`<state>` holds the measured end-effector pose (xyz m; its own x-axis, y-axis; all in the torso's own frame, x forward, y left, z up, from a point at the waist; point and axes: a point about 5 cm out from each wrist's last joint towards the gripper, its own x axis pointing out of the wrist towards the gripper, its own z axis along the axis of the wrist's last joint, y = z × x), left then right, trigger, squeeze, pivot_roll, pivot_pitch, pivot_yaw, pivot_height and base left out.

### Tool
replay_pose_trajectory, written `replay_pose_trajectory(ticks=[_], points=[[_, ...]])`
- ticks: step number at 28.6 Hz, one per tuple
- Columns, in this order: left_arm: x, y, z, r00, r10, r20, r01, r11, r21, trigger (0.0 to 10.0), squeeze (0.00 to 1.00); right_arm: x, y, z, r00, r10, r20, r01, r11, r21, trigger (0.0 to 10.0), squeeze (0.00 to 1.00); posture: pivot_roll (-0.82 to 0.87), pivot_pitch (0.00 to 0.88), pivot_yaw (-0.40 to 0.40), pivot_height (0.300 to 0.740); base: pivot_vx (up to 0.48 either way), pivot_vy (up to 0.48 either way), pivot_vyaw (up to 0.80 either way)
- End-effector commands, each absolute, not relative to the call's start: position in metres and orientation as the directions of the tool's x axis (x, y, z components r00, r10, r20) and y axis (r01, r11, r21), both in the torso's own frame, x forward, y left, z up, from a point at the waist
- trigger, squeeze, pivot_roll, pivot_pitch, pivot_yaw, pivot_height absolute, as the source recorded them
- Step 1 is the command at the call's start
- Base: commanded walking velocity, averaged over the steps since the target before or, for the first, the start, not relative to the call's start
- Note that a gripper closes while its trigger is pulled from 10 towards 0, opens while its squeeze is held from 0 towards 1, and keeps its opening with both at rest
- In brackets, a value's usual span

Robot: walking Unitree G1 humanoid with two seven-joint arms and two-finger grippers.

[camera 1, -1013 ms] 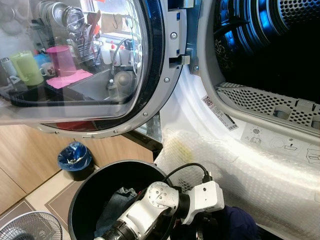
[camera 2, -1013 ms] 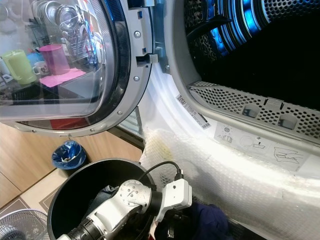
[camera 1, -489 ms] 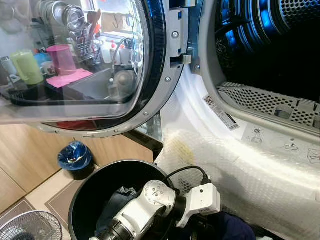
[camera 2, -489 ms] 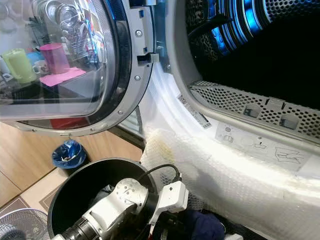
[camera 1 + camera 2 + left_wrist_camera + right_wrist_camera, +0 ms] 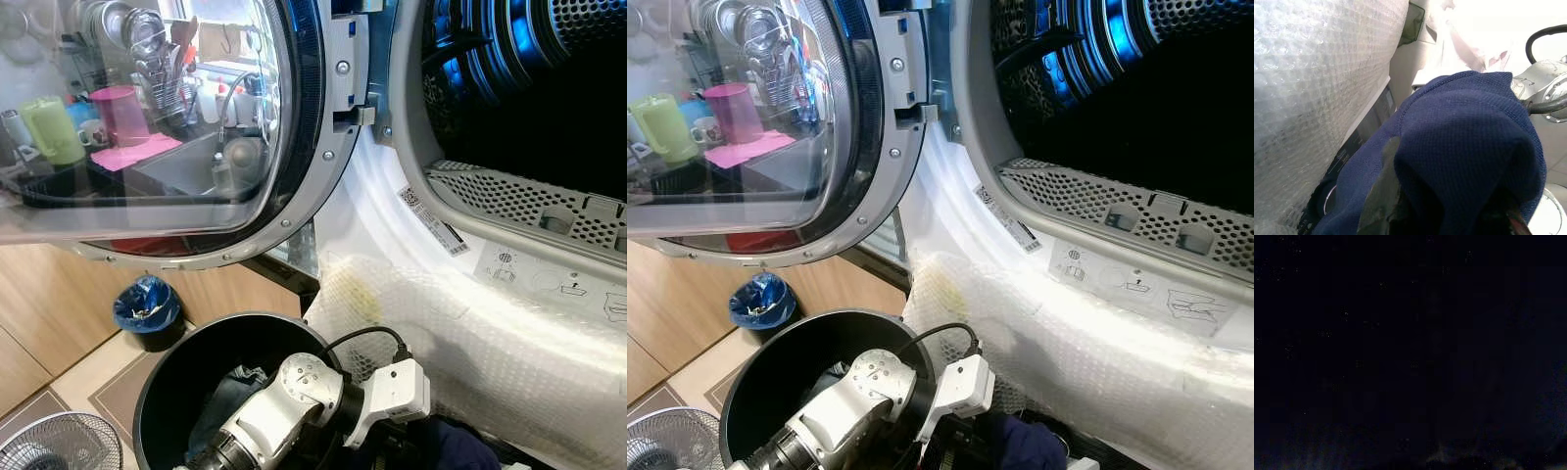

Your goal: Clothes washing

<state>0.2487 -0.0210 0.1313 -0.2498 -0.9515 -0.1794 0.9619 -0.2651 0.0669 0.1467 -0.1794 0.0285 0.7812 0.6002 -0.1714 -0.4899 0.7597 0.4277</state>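
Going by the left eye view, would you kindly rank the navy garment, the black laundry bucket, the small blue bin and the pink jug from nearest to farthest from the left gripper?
1. Navy garment: at the left gripper.
2. Black laundry bucket: just left, under the arm.
3. Small blue bin: on the floor, farther left.
4. Pink jug: on the counter behind the door glass.
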Motion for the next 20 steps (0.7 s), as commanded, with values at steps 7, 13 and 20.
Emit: replay_pose_trajectory(ticks=[7, 13, 20], points=[[0.2446, -0.0216, 0.1399, -0.286, -0.945, -0.158, 0.949, -0.303, 0.090, 0.0, 0.00, 0.1502, -0.1752, 0.0291, 0.781, 0.610, -0.132, -0.506, 0.743, 0.438, 0.0, 0.00, 0.05, 0.026, 0.068, 0.740, 0.000, 0.000, 0.00], [0.2448, -0.0205, 0.1400, -0.279, -0.948, -0.151, 0.953, -0.293, 0.082, 0.0, 0.00, 0.1531, -0.1755, 0.0284, 0.802, 0.584, -0.124, -0.484, 0.759, 0.436, 0.0, 0.00, 0.05, 0.037, 0.068, 0.740, 0.000, 0.000, 0.00], [0.2446, -0.0180, 0.1383, -0.272, -0.950, -0.154, 0.956, -0.285, 0.073, 0.0, 0.00, 0.1552, -0.1723, 0.0320, 0.805, 0.587, -0.088, -0.494, 0.745, 0.447, 0.0, 0.00, 0.05, 0.046, 0.070, 0.740, 0.000, 0.000, 0.00]])
